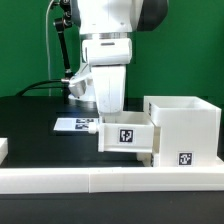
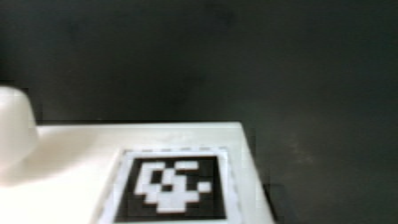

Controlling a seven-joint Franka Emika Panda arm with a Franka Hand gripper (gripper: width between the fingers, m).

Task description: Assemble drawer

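Note:
The large white drawer housing stands at the exterior view's right, with a tag on its front. A small white tray with a tag on its front sits against the housing's left side, partly pushed in. My gripper hangs straight down onto the tray's back part. Its fingertips are hidden behind the tray wall. The wrist view is blurred and shows a white tagged face of the tray close up, with a rounded white shape beside it. No fingers can be made out there. A second tray is not identifiable.
The marker board lies flat on the black table behind the tray, at the exterior view's left of the arm. The white table rim runs along the front. A white piece shows at the far left edge. Cables hang behind the arm.

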